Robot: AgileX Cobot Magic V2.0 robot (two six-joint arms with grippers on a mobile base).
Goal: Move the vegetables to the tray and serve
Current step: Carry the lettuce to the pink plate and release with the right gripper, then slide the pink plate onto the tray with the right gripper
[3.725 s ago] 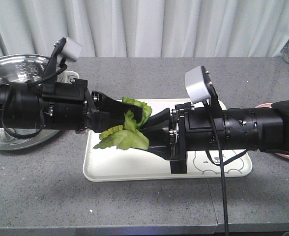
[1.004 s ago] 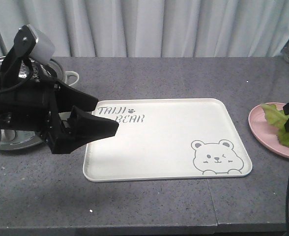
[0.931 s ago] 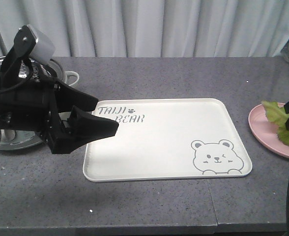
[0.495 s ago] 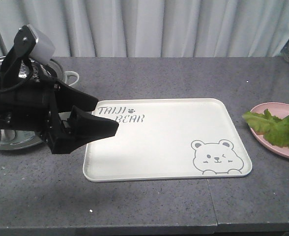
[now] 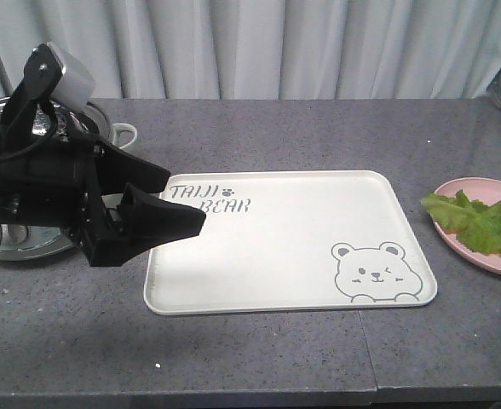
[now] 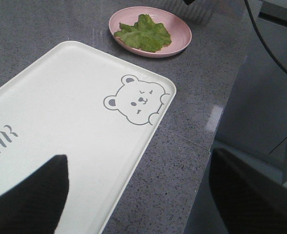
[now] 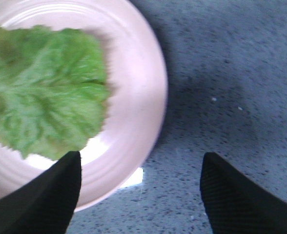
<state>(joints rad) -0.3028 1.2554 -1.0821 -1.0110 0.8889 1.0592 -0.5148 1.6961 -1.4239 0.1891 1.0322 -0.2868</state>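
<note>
- The lettuce leaf (image 5: 480,223) lay flat on the round pink plate (image 5: 468,185) at the right end of the grey table (image 5: 267,358). It was off the tray, and its pointed end reached past the plate's rim on the tray side.
- The cream tray (image 5: 302,256) sat mid-table with nothing on it; only the "TAIJI BEAR" lettering and the winking bear showed. It stood near the plate, with a strip of bare table between them.
- The left gripper (image 5: 187,198) hung over the tray's left edge, jaws spread wide and holding nothing. Its wrist camera showed both dark fingers (image 6: 31,200) far apart.
- The right gripper (image 7: 138,195) was out of the front view. Its own camera looked down on the plate's edge and the table beside it — fingers well apart, empty, the leaf untouched.
- A silvery basin rested behind the left arm.
</note>
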